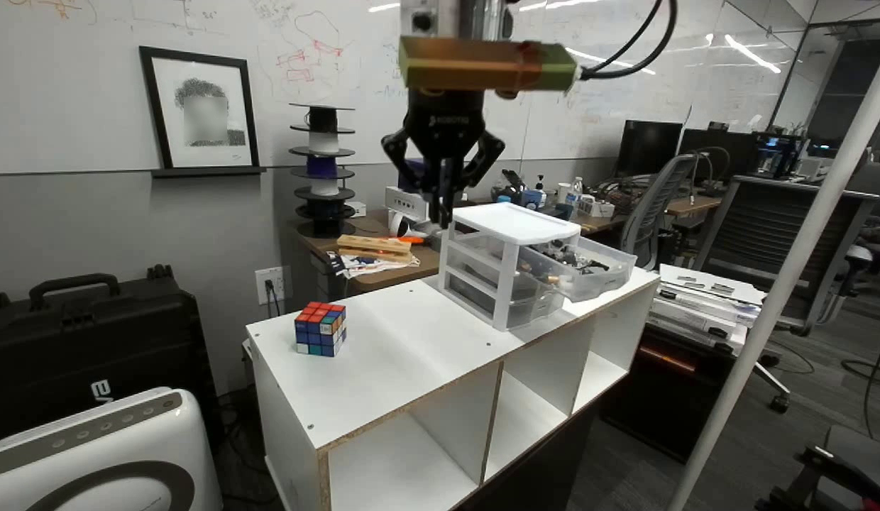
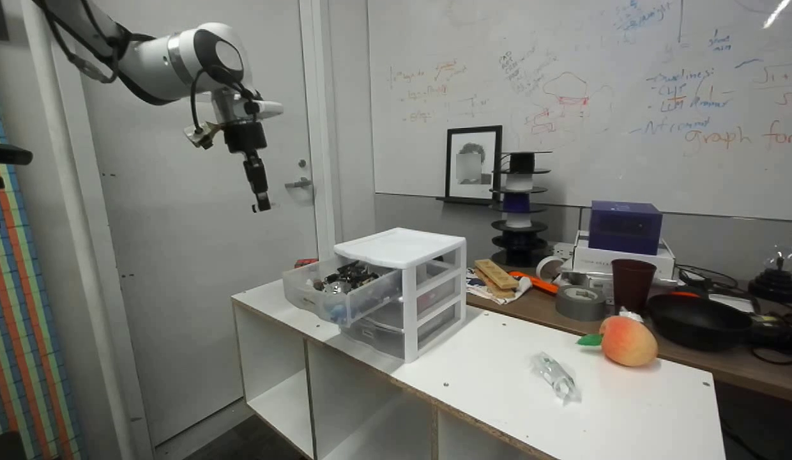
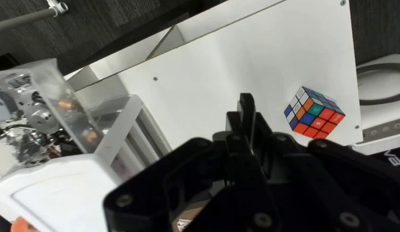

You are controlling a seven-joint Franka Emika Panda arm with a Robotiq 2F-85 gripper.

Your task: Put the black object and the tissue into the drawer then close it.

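Apparently pinching the black object (image 3: pixel 247 106) in a nearly closed claw (image 1: pixel 442 211), high beside the drawer unit (image 1: pixel 505 284). Probably calls for crossing sideways over the unit's pulled-out top drawer (image 2: pixel 319 303), then fetching the crumpled clear item (image 2: pixel 555 378), perhaps the tissue, from the unit's opposite side.
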